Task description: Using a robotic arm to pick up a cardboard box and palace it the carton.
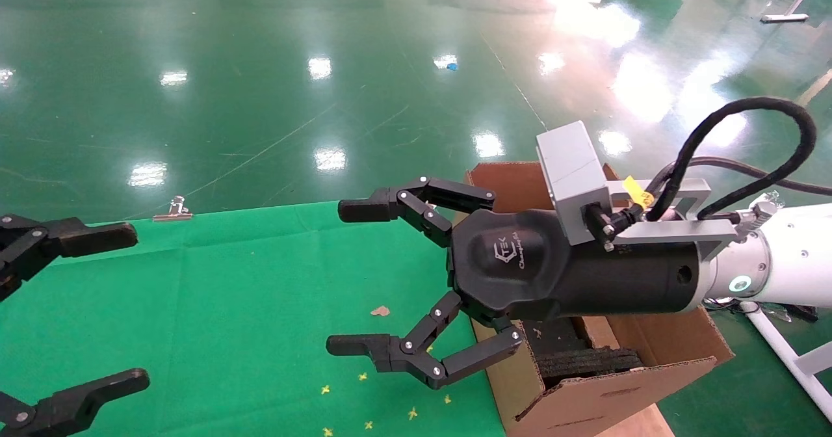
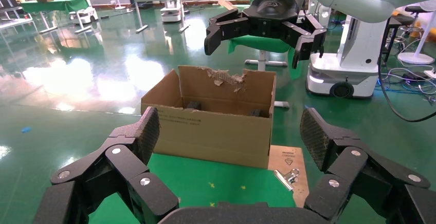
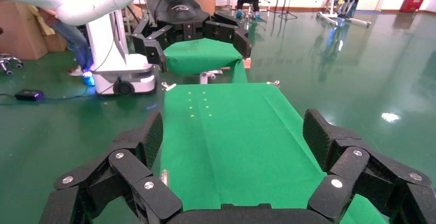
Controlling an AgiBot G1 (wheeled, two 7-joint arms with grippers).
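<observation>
- Setting: glossy green workshop floor (image 1: 260,66) with lamp reflections; my work surface is a table under a green cloth (image 1: 247,307); one metal binder clip (image 1: 173,209) at its far edge, a second clip (image 2: 286,176) on the bare board beside the carton in my left wrist view.
- Cloth litter: one small brown scrap (image 1: 380,311); several small yellow cross marks (image 1: 364,401) near the front edge.
- Carton (image 1: 624,372), count one: large brown corrugated, open-topped, standing at the table's right end; torn upper edge on one wall; black foam padding (image 1: 585,359) inside; faint printed lines on its side wall, too small for me to read.
- Right gripper (image 1: 354,278) on the white robotic arm (image 1: 793,255): held level above the cloth, just left of the carton; fingers spread wide, grasping nothing; logo on the black palm housing reads "TEK" with a script word beneath that I cannot make out; grey camera block above, glowing ring at the wrist.
- Left gripper (image 1: 97,307): at the cloth's left edge; fingers spread apart, empty.
- Cardboard box: I can see none on my table apart from the carton.
</observation>
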